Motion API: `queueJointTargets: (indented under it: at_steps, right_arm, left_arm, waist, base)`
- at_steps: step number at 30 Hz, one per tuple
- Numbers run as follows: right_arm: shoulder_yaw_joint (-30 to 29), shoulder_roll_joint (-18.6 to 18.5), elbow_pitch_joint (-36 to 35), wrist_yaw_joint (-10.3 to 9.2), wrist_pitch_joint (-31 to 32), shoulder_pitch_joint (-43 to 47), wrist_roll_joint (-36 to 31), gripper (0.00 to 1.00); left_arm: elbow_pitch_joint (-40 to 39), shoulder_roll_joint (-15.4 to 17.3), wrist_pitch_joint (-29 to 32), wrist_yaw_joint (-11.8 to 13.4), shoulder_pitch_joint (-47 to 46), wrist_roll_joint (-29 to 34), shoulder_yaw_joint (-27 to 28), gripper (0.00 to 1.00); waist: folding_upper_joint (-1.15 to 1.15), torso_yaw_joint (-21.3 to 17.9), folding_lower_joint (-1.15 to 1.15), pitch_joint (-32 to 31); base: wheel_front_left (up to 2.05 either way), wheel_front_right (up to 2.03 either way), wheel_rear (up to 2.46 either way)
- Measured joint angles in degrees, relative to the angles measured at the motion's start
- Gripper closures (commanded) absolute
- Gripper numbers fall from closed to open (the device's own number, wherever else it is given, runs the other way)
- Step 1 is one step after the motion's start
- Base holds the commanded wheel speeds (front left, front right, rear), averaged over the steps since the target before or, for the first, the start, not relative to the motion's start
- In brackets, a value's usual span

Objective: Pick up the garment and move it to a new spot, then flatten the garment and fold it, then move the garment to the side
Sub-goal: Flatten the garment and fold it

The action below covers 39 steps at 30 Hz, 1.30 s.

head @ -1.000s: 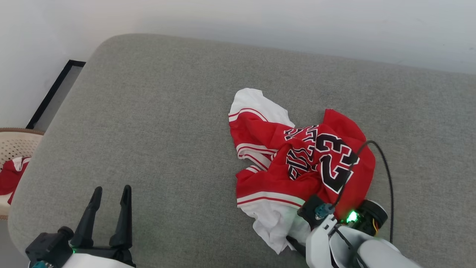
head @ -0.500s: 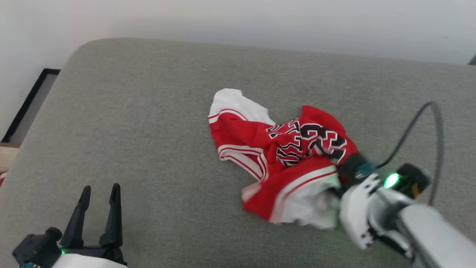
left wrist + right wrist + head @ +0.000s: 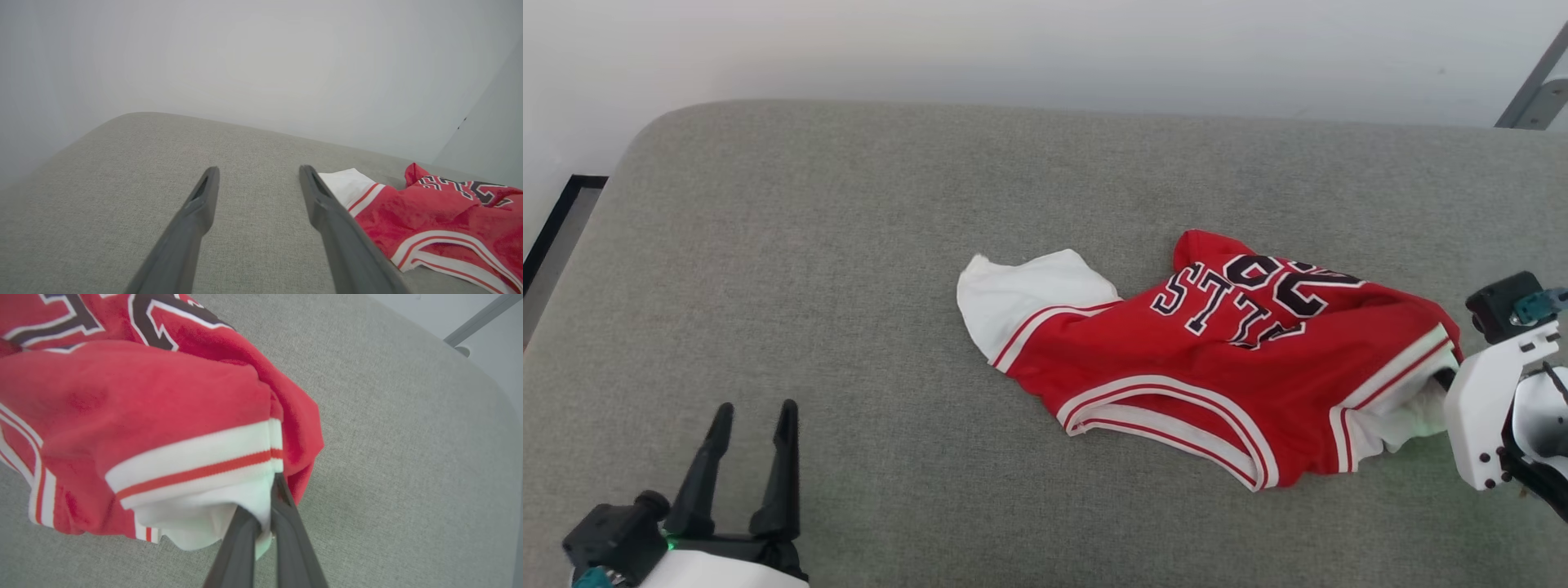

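So the garment [image 3: 1209, 384] is lying on the right half of the grey cushion [image 3: 849, 245], about midway between the near and far edges, and its right end stops well short of the cushion's right edge. It's the red jersey, printed side up, with the black white-outlined lettering [image 3: 1241, 298] on the part closest to the far edge. The striped trim [image 3: 1168, 416] curves along the near side. One white sleeve [image 3: 1021, 298] sticks out to the left, toward the cushion's middle.

The right gripper [image 3: 263, 506] is clamped tight on the other white sleeve [image 3: 204, 514] at the jersey's right end. In the wrist view you can see the white cloth pinched between the two dark fingers, with red fabric bunched up just above them.

The left gripper [image 3: 756, 408] sits over the near left corner of the cushion with its fingers spread wide and nothing between them, well apart from the jersey.
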Motion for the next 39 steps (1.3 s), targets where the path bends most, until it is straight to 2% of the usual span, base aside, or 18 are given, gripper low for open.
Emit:
queueJointTargets:
  at_steps: [3,4,5,6,7,8,14,18,24,31,39]
  right_arm:
    - [-0.5,0.9,3.9,0.00,0.1,-0.3,0.4,1.00]
    - [-0.4,1.5,5.1,-0.01,-0.1,-0.6,0.7,0.85]
    - [-0.3,2.0,6.3,0.00,-0.6,-1.1,1.0,0.60]
    - [-0.2,2.6,7.6,-0.01,-1.0,-1.7,1.0,0.60]
    - [0.3,3.0,8.6,-0.01,-1.3,-2.2,1.2,0.21]
    - [0.5,3.4,9.5,0.00,-1.6,-2.7,1.2,0.00]
    - [1.4,3.9,10.0,-0.01,-3.6,-4.1,1.9,0.00]
    - [0.0,4.1,6.6,-0.01,-5.6,-4.0,1.9,0.00]
    - [-4.9,6.7,-0.3,-0.01,-9.9,-1.6,-0.5,0.00]
    - [-12.4,13.2,-7.9,0.00,-17.1,1.5,-6.7,0.00]
    - [-19.5,23.2,-13.2,-0.01,-29.2,4.1,-15.2,0.00]
  left_arm:
    - [0.5,0.5,0.0,0.0,-0.4,-0.3,-1.3,0.00]
    - [0.8,0.8,0.0,0.0,-0.6,-0.3,-1.9,0.00]
    - [1.1,1.3,0.0,0.0,-1.1,-0.4,-2.5,0.00]
    - [1.4,1.8,0.0,0.0,-1.7,-0.7,-3.2,0.00]
    - [1.8,2.4,0.0,0.0,-2.3,-1.0,-4.1,0.00]
    - [2.2,2.9,0.0,0.0,-2.9,-1.4,-5.0,0.00]
    - [3.8,8.3,1.4,0.0,-7.8,-5.4,-11.1,0.00]
    - [3.0,12.1,5.2,0.0,-12.4,-8.5,-14.4,0.00]
    - [1.2,17.0,11.9,0.0,-19.1,-12.5,-19.7,0.00]
    - [2.4,21.8,21.5,0.0,-28.0,-17.0,-25.9,0.00]
    - [8.9,24.4,31.6,0.0,-37.7,-21.6,-33.1,0.00]
  waist:
    - [0.00,0.5,0.00,0.3]
    - [0.00,0.6,0.00,0.4]
    - [0.00,0.8,0.00,0.6]
    - [0.00,1.0,0.00,0.7]
    - [0.00,1.1,0.00,0.8]
    - [0.00,1.2,0.00,0.9]
    - [0.00,0.6,0.00,1.3]
    - [0.00,-0.8,0.00,1.5]
    - [0.00,-3.7,0.00,1.8]
    - [0.00,-7.8,0.00,2.1]
    - [0.00,-12.8,0.00,3.2]
  base:
    - [0.00,0.00,0.00]
    - [0.00,0.00,0.00]
    - [0.00,0.00,0.00]
    - [0.00,0.00,0.00]
    - [0.00,0.00,0.00]
    - [0.00,0.00,0.00]
    - [0.00,0.00,0.00]
    - [0.00,0.00,0.00]
    - [0.00,0.00,0.00]
    - [0.00,0.00,0.00]
    - [0.00,0.00,0.00]
